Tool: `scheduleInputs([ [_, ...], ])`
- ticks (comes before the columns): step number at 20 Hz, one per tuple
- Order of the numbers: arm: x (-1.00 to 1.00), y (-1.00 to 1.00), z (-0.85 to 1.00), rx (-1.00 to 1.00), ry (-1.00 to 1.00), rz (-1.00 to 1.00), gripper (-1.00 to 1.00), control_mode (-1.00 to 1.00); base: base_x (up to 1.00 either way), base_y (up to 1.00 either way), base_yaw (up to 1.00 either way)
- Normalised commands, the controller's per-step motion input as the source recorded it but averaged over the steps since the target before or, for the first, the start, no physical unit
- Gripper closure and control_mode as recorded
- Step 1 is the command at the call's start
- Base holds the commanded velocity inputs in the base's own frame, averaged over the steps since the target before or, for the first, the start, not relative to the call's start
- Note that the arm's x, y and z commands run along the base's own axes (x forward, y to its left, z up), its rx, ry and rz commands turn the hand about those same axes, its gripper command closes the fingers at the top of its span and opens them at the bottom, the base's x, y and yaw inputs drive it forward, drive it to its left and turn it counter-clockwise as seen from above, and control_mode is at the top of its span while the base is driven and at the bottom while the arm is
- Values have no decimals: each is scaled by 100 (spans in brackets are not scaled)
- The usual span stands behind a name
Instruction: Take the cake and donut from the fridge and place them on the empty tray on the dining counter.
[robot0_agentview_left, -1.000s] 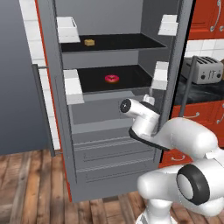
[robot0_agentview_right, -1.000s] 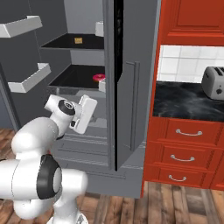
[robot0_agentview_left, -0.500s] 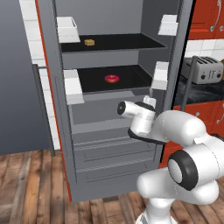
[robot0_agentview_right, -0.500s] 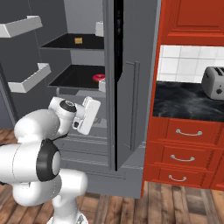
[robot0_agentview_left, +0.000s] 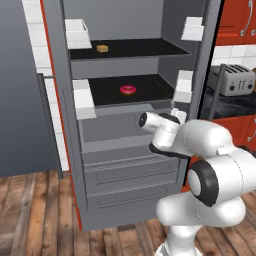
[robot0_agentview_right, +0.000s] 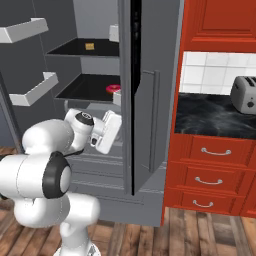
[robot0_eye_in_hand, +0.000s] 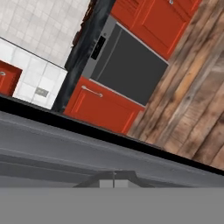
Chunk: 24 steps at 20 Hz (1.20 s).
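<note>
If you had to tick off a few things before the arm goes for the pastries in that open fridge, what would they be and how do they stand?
1. Fridge doors open: ok.
2. Donut lies in plain sight on the lower shelf: ok.
3. Cake sits on the upper shelf: ok.
4. Gripper free of load: ok, it is shut on nothing.
5. Gripper opened for a grasp: not ok, the tips are together.
6. Hand aimed at the shelves: not ok, its camera looks at the floor and red cabinets.

Arm folded, gripper (robot0_eye_in_hand: 113, 181) apparently closed, empty.
</note>
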Motion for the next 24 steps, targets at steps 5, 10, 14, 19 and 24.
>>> scheduleInputs([
  [5,0,-44,-6,-6,0,-14,100,-100,0,0,0],
  [10,11,-77,-6,-4,0,-13,100,-100,0,0,0],
  [14,44,-98,-5,0,-1,-12,100,-100,0,0,0],
  [19,44,-100,0,0,-9,-9,100,-100,0,0,0],
  [24,-2,-66,-8,1,-21,-3,100,-100,0,0,0],
])
